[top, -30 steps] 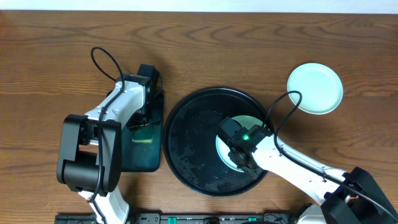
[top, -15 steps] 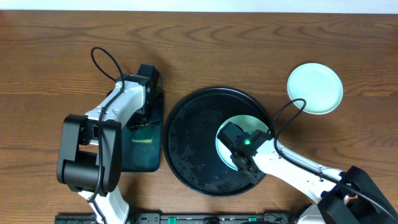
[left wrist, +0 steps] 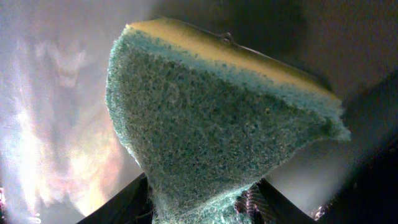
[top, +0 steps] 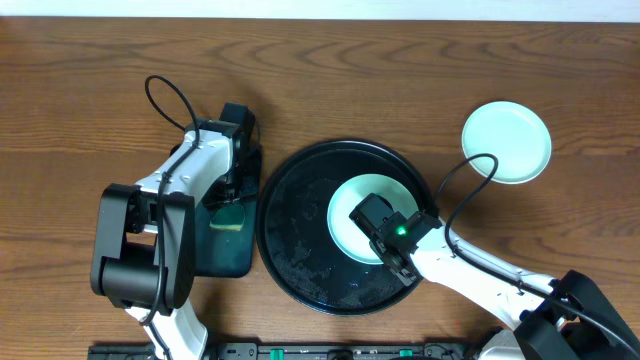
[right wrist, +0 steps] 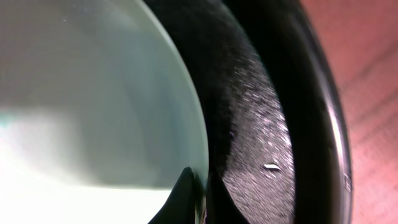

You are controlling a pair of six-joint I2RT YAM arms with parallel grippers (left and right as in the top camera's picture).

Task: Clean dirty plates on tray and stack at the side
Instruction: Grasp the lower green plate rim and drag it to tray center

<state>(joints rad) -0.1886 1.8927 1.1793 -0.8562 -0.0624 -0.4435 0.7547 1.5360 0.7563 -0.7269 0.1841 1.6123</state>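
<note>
The black round tray [top: 300, 235] sits at the table's middle. My right gripper [top: 372, 222] is shut on the rim of a pale mint plate [top: 347, 205] over the tray's right half. The right wrist view shows the plate [right wrist: 93, 93] with its edge pinched at my gripper [right wrist: 202, 196], above the tray's floor [right wrist: 261, 124]. A second pale mint plate [top: 506, 141] lies on the bare wood at the far right. No white plate shows on its own. My left gripper [top: 230, 200] holds a green and yellow sponge [left wrist: 217, 124].
A dark-green rectangular tray [top: 222, 255] lies left of the black tray, under the left gripper and sponge [top: 232, 222]. The black tray's floor has wet streaks. Brown wood [right wrist: 373, 62] lies past the tray's raised rim.
My right gripper has shut on the mint plate, which has slid left and a little up, from the tray's right edge toward its middle. The left arm has not moved.
</note>
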